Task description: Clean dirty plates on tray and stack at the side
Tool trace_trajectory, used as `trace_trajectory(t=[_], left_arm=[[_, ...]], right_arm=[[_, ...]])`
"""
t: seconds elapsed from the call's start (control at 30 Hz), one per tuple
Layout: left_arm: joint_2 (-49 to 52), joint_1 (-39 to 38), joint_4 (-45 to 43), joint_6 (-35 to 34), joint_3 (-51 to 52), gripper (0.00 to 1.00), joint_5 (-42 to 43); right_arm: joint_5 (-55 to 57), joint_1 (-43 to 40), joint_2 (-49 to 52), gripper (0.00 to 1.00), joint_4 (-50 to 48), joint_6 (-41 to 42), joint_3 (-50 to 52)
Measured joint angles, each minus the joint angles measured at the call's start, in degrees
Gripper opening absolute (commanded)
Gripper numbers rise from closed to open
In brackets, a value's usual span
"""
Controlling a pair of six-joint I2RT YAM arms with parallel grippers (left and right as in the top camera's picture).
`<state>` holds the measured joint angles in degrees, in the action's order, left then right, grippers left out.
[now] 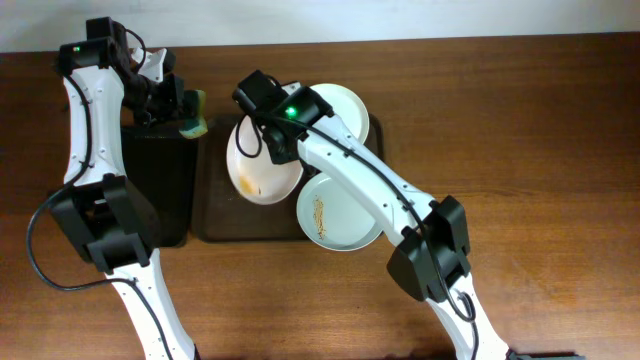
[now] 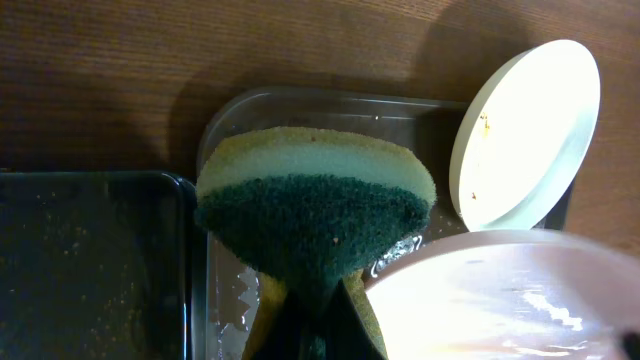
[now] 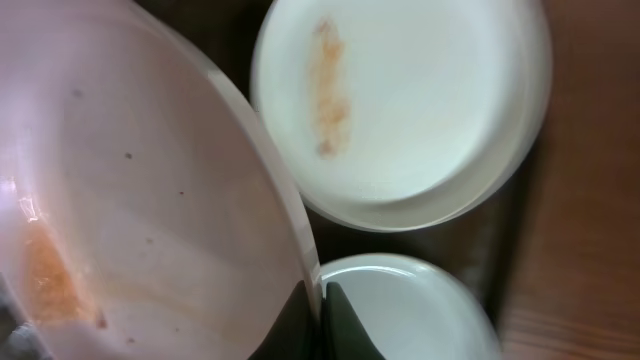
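My right gripper (image 1: pixel 268 142) (image 3: pixel 320 305) is shut on the rim of a white plate (image 1: pixel 262 170) (image 3: pixel 130 190) and holds it tilted over the left part of the brown tray (image 1: pixel 215 222). That plate has an orange smear. A second smeared, faintly bluish plate (image 1: pixel 338 212) (image 3: pixel 400 110) lies at the tray's front right. A third plate (image 1: pixel 345 108) (image 3: pixel 410 315) lies at the back right. My left gripper (image 1: pixel 183 108) (image 2: pixel 320 335) is shut on a yellow-and-green sponge (image 1: pixel 194 118) (image 2: pixel 315 215), just left of the held plate (image 2: pixel 500 290).
A narrow black tray (image 1: pixel 160 185) (image 2: pixel 80 260) stands left of the brown tray (image 2: pixel 300 100), under my left arm. The back plate also shows in the left wrist view (image 2: pixel 525 135). Bare wooden table (image 1: pixel 540 150) lies to the right of the tray.
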<state>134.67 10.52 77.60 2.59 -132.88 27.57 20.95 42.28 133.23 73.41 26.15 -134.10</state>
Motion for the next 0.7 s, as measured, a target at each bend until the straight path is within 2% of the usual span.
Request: trace_trajectory(t=[0.23, 0.33, 0.57, 0.7], left_arm=[[0.0, 0.0, 0.0, 0.0, 0.0, 0.01, -0.2], [0.0, 0.0, 0.0, 0.0, 0.0, 0.01, -0.3], [0.0, 0.0, 0.0, 0.0, 0.0, 0.01, -0.7], [0.0, 0.0, 0.0, 0.0, 0.0, 0.01, -1.7]], right_arm=[[24.0, 6.9, -0.2, 0.04, 2.9, -0.5, -2.1], [29.3, 8.8, -0.2, 0.04, 2.9, 0.2, -2.1], [37.4, 9.1, -0.2, 0.04, 2.9, 10.1, -2.0], [47.8, 9.8, -0.2, 0.04, 0.7, 13.1, -1.9]])
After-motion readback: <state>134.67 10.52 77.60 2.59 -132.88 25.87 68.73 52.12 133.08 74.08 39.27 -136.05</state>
